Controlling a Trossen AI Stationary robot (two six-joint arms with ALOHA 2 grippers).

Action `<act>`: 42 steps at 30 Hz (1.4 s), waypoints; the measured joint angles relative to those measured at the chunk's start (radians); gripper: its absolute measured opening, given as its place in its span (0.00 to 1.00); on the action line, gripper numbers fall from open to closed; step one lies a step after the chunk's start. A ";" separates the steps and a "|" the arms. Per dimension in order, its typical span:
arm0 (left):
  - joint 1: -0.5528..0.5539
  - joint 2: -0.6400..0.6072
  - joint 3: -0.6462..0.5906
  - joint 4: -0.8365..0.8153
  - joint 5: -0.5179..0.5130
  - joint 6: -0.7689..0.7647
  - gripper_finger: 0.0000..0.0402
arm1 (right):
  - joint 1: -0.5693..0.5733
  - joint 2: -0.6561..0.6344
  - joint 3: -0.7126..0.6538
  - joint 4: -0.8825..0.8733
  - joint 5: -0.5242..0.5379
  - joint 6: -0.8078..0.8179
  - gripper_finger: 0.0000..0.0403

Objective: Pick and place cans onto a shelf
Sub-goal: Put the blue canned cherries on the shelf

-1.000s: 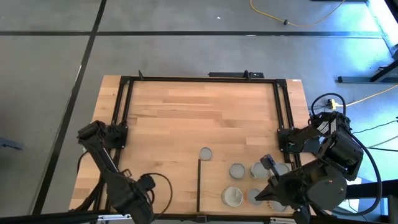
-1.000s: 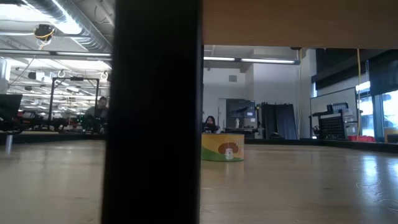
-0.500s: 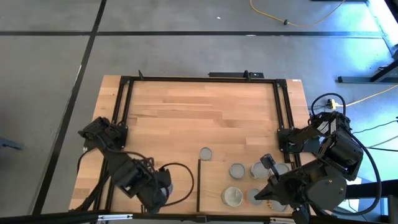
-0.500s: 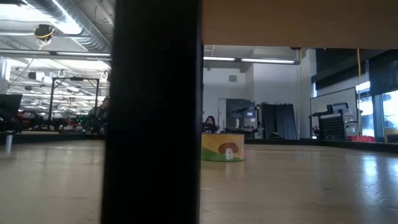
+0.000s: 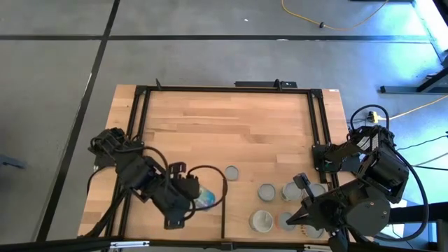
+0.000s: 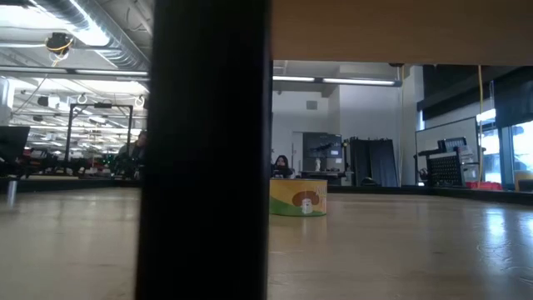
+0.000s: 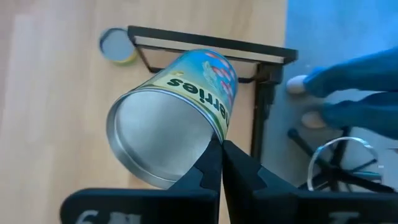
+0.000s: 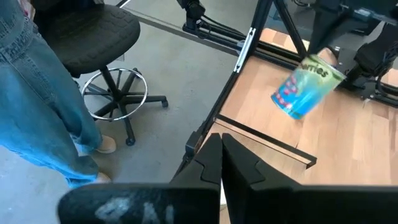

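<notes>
You are mid-carry: your left gripper point(image 5: 198, 197) is clamped on a blue-labelled can point(image 5: 205, 199), held tilted in the air over the near left part of the table point(image 5: 231, 119), just beside the dark edge strip point(image 5: 223, 208) of the shelf. The other cans point(image 5: 276, 190) stand in a cluster on the shelf panel at the near right, with one lone can point(image 5: 231, 173) at the strip's far end. Your right gripper point(image 8: 221, 147) waits high at the near right edge, its fingers pressed together and empty. By my judgement the next move calls for swinging the held can over the strip, righting it, and lowering it onto a bare patch clear of the cluster. The left wrist view shows the can's point(image 7: 177, 112) silver end and the pinch on its rim, which the high view hides. The right wrist view shows the can point(image 8: 306, 86) hanging well off the wood, plus a person's jeans point(image 8: 37, 99) and a stool point(image 8: 93, 37). The low view shows only a yellow can point(image 6: 298, 197).
</notes>
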 joint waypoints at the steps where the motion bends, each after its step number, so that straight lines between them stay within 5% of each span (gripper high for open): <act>1: 0.002 0.000 -0.001 0.000 -0.002 0.018 0.00 | 0.000 0.000 0.000 0.000 0.001 -0.002 0.01; 10: 0.051 0.009 -0.001 0.053 -0.076 0.205 0.00 | 0.000 0.000 0.000 -0.005 0.042 -0.001 0.01; 19: 0.064 0.016 -0.001 0.295 -0.101 0.424 0.00 | 0.000 0.000 0.000 -0.042 0.077 0.054 0.01; 42: 0.038 0.151 -0.002 0.326 -0.037 0.472 0.00 | 0.000 0.000 0.000 -0.060 0.077 0.074 0.01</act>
